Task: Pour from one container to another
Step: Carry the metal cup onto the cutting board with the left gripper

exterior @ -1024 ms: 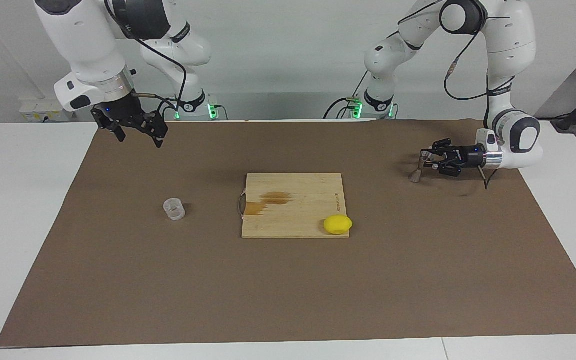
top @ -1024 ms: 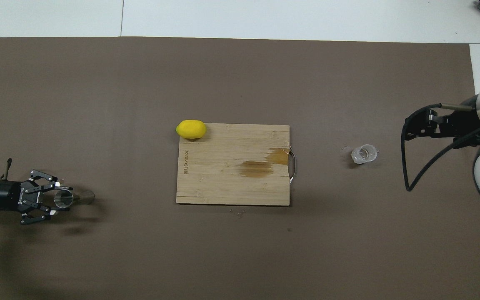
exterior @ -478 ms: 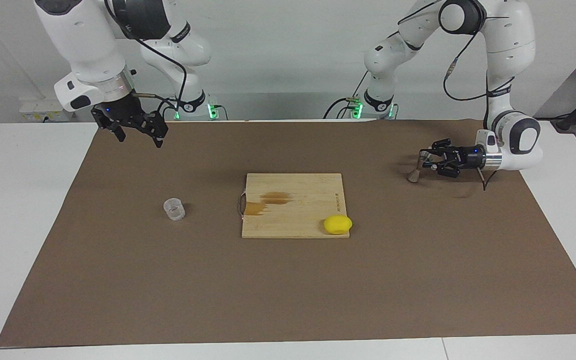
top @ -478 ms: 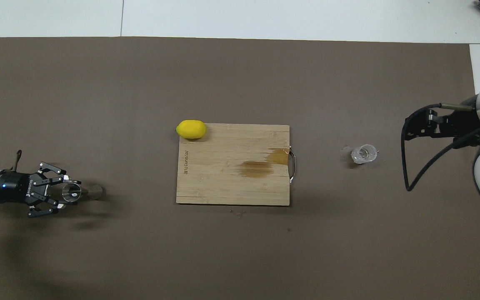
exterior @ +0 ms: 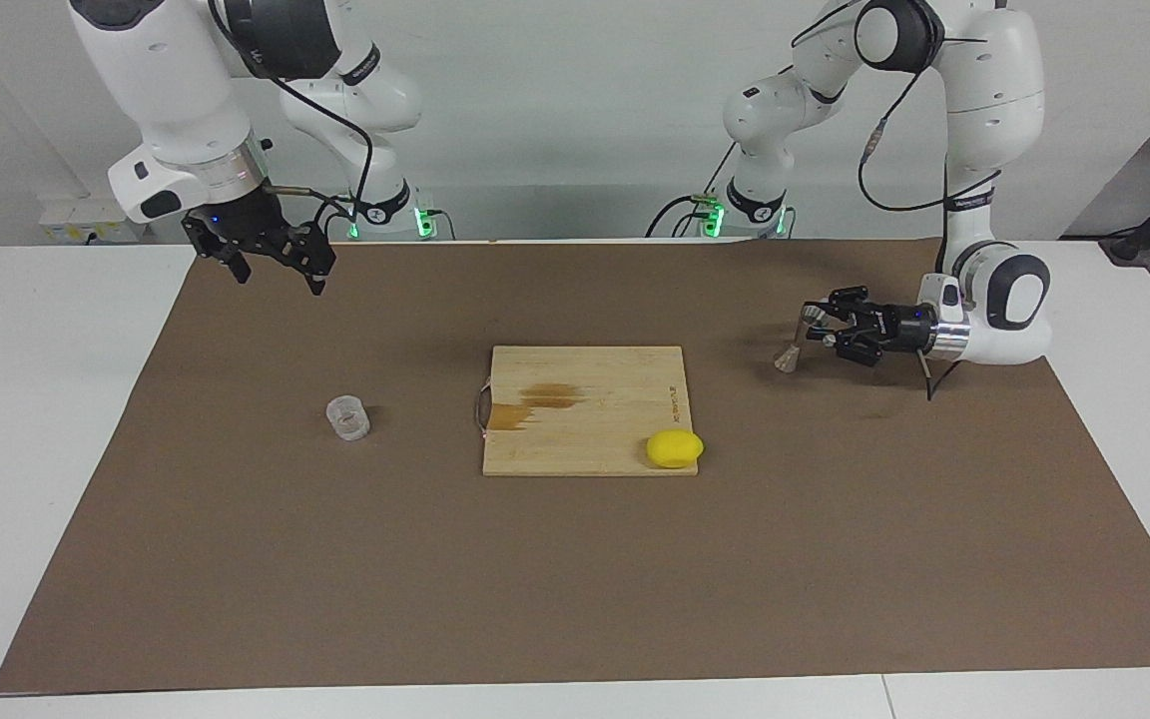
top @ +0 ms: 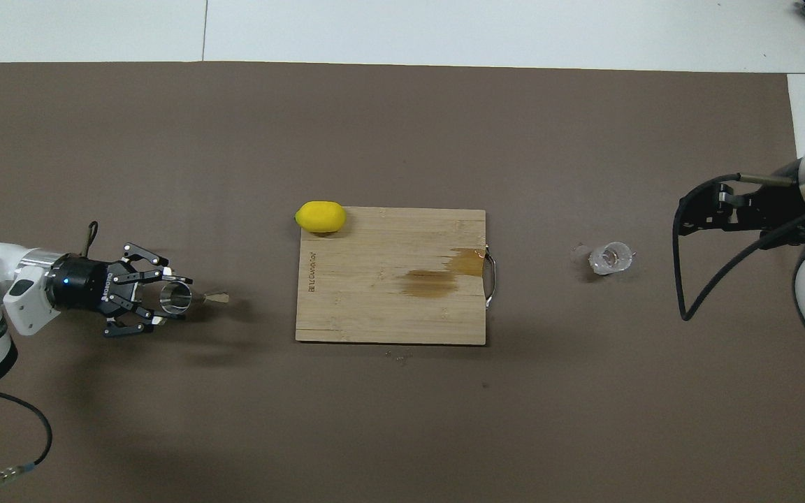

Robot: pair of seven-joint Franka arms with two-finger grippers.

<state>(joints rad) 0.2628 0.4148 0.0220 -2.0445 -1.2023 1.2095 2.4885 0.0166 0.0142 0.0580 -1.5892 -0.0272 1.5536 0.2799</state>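
Brown mat covers a white table before a pale wall; left gripper seemingly clasps the jigger; right gripper, spread, waits

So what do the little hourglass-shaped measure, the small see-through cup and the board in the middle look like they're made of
The small silver hourglass-shaped jigger, held in the left pincer, looks like polished metal, probably stainless steel: grey and shiny. The short clear textured cup is see-through, glass or hard plastic; which, I can't tell. The rectangular pale wooden cutting board shows plank grain and a brown stain, likely bamboo or wood, with a thin metal handle.
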